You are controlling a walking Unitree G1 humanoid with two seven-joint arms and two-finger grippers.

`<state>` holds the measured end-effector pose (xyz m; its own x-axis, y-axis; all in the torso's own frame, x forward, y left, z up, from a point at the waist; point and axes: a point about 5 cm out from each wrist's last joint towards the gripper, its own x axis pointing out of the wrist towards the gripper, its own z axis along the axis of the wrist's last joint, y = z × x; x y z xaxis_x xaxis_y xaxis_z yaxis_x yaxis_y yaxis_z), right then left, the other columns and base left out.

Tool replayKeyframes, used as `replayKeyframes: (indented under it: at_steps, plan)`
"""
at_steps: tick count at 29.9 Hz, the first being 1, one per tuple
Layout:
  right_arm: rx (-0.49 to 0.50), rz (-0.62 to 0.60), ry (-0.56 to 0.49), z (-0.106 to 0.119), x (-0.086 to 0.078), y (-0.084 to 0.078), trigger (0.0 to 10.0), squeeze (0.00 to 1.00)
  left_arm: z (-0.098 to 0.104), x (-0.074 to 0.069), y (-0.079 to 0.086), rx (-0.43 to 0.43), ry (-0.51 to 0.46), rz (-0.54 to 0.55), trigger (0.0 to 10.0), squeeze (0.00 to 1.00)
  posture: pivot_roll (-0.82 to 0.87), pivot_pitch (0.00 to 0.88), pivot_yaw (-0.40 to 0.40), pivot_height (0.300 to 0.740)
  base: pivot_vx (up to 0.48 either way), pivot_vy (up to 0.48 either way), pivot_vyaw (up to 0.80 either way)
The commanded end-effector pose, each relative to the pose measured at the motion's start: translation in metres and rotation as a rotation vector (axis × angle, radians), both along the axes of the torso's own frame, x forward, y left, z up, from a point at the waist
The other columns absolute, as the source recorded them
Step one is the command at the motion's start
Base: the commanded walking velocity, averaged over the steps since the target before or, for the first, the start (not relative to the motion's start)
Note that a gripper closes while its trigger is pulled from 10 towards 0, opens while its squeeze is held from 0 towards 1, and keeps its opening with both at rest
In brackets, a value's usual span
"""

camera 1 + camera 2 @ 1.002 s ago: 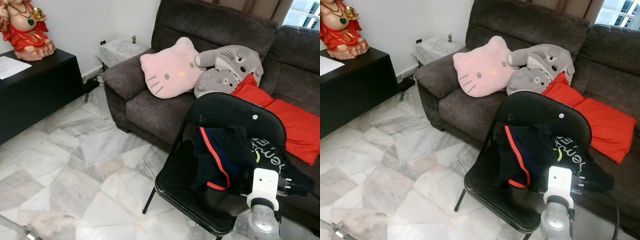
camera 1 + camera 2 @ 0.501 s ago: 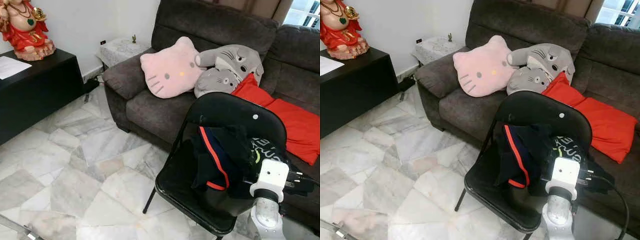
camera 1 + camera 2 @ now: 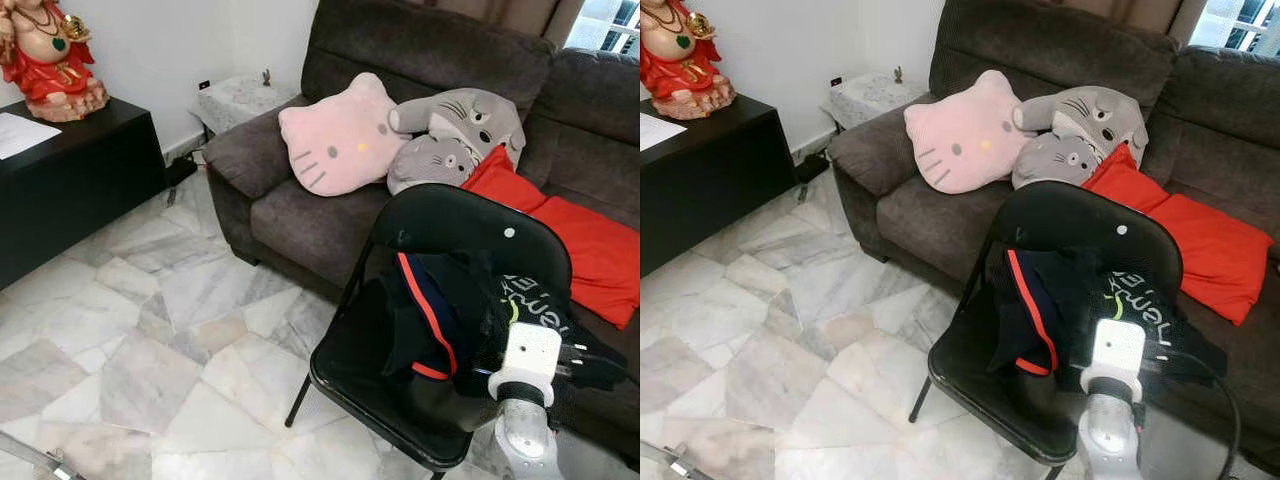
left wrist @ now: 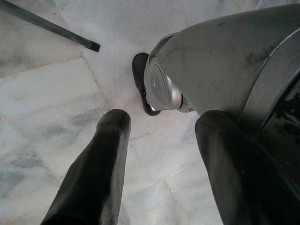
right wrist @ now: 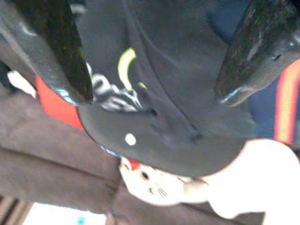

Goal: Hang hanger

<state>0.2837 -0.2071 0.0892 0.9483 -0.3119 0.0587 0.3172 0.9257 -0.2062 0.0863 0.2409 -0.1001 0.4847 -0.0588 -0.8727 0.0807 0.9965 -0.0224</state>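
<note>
A black folding chair (image 3: 455, 215) stands in front of the sofa. Draped over its seat and back lies a dark garment (image 3: 455, 305) with an orange-red stripe and white lettering with a yellow-green mark. My right arm's white wrist (image 3: 527, 362) is raised at the chair's front right corner, right beside the garment. In the right wrist view my right gripper (image 5: 154, 93) is open, its fingers (image 5: 70, 56) spread in front of the garment (image 5: 159, 65) with nothing between them. My left gripper (image 4: 164, 119) hangs open above the marble floor next to my own silver leg.
A dark brown sofa (image 3: 300, 200) behind the chair carries a pink cat cushion (image 3: 335, 135), grey plush cushions (image 3: 450, 135) and a red cushion (image 3: 590, 250). A black cabinet (image 3: 70, 180) with a red statue stands at the left. Marble floor (image 3: 150, 330) lies open to the left of the chair.
My right wrist swung slightly to the right half a second ago and has come back left, staying beside the garment. The chair and garment have not moved.
</note>
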Motion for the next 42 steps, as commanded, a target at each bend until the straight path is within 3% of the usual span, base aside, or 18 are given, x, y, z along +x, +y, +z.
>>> replayKeyframes:
  at_steps: [1, 7, 10, 14, 42]
  plan:
    - [-0.021, 0.017, -0.012, 0.002, -0.005, 0.0, 10.0, 0.0, -0.003, -0.008, -0.003, -0.006, 0.036, -0.024, 10.0, 0.0, 0.0, 0.086, -0.06, 0.74, 0.0, 0.0, 0.0]
    - [-0.023, 0.026, 0.011, -0.004, -0.011, 0.0, 10.0, 0.0, -0.003, -0.008, -0.003, -0.007, 0.037, -0.024, 10.0, 0.0, 0.0, 0.087, -0.06, 0.74, 0.0, 0.0, 0.0]
    - [-0.066, -0.01, 0.107, -0.016, -0.022, -0.009, 10.0, 0.0, -0.003, -0.007, -0.003, -0.007, 0.038, -0.025, 10.0, 0.0, 0.0, 0.089, -0.062, 0.74, 0.0, 0.0, 0.0]
    - [-0.074, -0.013, 0.131, -0.02, -0.026, -0.01, 10.0, 0.0, -0.003, -0.007, -0.003, -0.008, 0.039, -0.026, 10.0, 0.0, -0.01, 0.089, -0.06, 0.74, 0.0, 0.0, 0.0]
    - [-0.08, 0.02, 0.214, -0.03, -0.002, -0.006, 10.0, 0.0, -0.003, -0.007, -0.003, -0.013, 0.038, -0.023, 10.0, 0.0, 0.0, 0.086, -0.061, 0.74, 0.0, 0.0, 0.0]
